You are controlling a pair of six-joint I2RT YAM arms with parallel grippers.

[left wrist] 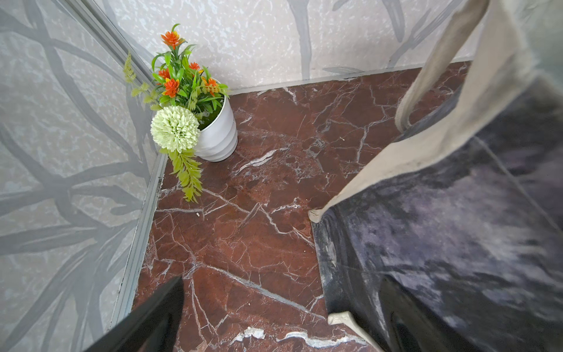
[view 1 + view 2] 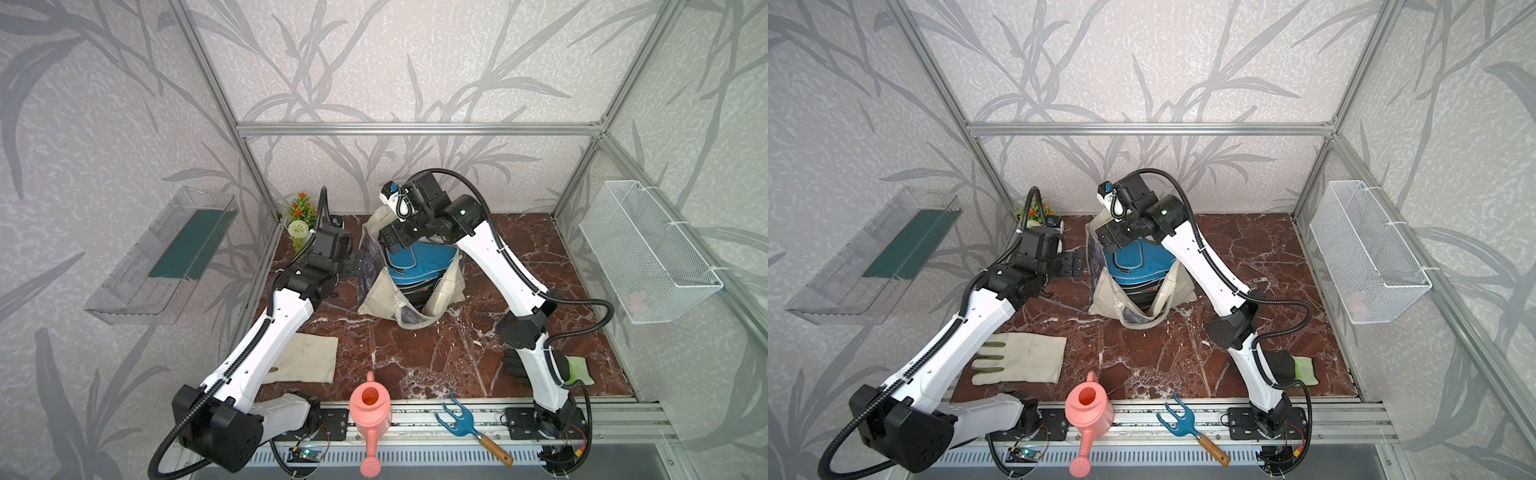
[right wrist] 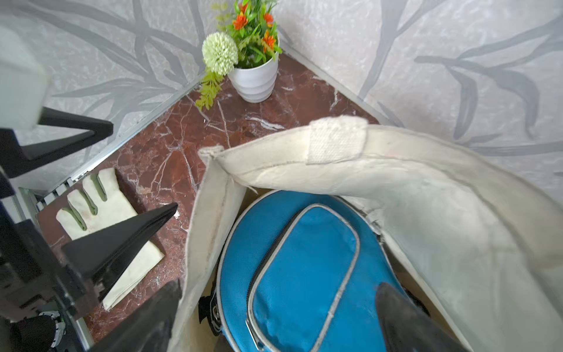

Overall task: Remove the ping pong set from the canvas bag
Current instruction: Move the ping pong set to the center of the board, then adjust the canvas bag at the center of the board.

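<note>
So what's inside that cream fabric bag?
A blue paddle-shaped case with pale piping sits on top inside the canvas bag. Edges of darker cases show stacked beneath it. Anything lower is hidden by them and the bag's walls.

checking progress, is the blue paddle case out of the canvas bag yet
No, the blue paddle case sits inside the canvas bag.

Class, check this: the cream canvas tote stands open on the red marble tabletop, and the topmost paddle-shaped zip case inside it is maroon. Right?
Not quite. The topmost paddle-shaped zip case is blue with pale grey piping, not maroon, as the right wrist view shows. The cream canvas tote does stand open on the red marble tabletop.
</note>
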